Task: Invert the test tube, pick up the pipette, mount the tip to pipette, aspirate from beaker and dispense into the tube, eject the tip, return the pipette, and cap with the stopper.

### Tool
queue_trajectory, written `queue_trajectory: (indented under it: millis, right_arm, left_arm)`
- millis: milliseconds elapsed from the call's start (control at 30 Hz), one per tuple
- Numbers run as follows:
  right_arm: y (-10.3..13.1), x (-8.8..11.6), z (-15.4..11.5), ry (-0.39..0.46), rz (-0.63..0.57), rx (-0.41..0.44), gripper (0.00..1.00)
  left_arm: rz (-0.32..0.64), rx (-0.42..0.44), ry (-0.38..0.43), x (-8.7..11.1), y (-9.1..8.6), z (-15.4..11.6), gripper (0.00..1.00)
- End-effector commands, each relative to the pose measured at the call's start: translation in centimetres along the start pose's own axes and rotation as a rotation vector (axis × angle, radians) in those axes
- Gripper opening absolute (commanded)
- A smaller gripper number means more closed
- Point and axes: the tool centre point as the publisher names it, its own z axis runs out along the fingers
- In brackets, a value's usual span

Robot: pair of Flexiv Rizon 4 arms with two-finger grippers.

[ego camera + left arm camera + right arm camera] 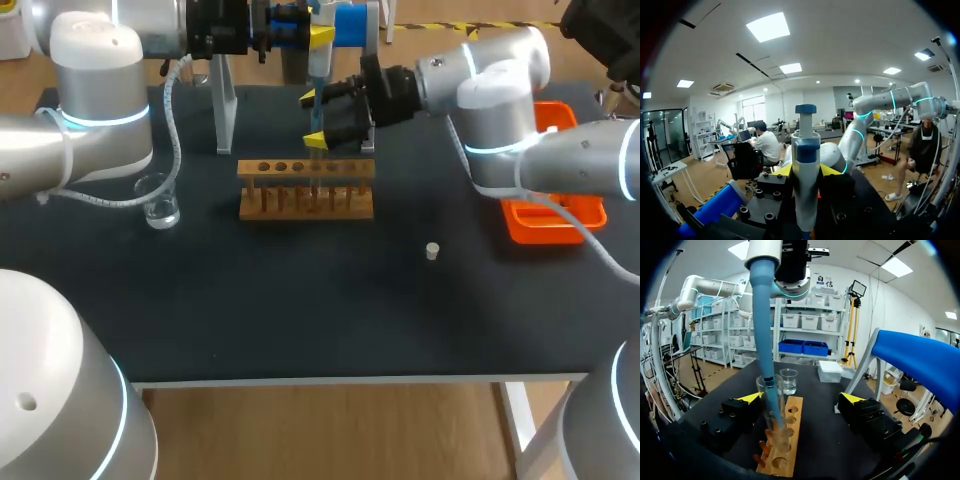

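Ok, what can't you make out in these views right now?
Lower end of the pipette: cut off by the left wrist view's edge, and hidden by the right gripper in the head view.
Liquid in the tube: right wrist view, the pipette inside it blocks any level.
Contents of the tray: head view, the right arm covers them.
The stopper: head view, too small for detail.

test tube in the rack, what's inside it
The pipette tip reaches down into the tube, which stands in the rack. Whether any liquid is in it cannot be told through the glass.
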Motion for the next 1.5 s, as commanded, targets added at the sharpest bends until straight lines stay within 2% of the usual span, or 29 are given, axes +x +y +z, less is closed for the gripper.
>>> queue_trajectory:
  millis: [33,333,733,1500]
  right_arm:
    - [-0.2,-0.1,0.3,0.002,-0.003,0.009,1.0]
    - [-0.6,1.2,0.9,-0.018,-0.021,0.055,1.0]
    - [-1.2,2.0,0.9,-0.1,-0.016,0.099,1.0]
    - [-1.9,3.4,1.6,-0.147,-0.028,0.155,1.0]
  left_arm:
    - [-0.001,-0.001,0.003,-0.1,-0.1,-0.1,0.0]
    - [-0.001,-0.001,0.003,-0.1,-0.1,-0.1,0.0]
    - [-0.001,-0.001,0.003,-0.1,-0.1,-0.1,0.0]
    - [-0.001,-0.001,0.003,-0.1,-0.1,-0.1,0.0]
